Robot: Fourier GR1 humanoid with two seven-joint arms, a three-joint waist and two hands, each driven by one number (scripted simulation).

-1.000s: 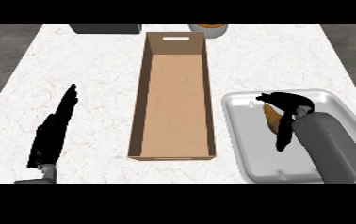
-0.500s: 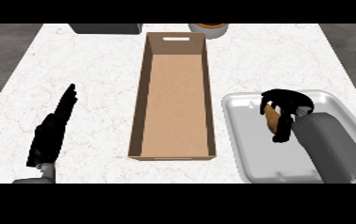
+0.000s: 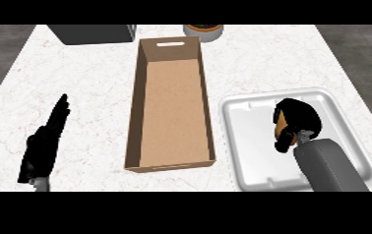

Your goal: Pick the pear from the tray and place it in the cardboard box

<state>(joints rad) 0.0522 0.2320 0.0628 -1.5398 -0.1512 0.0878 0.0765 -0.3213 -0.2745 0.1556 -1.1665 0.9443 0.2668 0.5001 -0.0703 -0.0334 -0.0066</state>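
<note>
White marbled bench (image 3: 276, 61). Long cardboard box (image 3: 171, 110) open, long axis running away from robot, left of the white tray (image 3: 251, 169). Right hand (image 3: 296, 120) in tray, fingers curled over the pear (image 3: 279, 121), brown sliver showing at hand's left. Left hand (image 3: 45, 142) resting flat, fingers straight, left of box. No legible writing.

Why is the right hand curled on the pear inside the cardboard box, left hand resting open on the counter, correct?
Not inside the cardboard box. The head view shows the right hand with fingers curled over the pear in the tray; the box holds nothing. The left hand does rest open on the counter.
</note>
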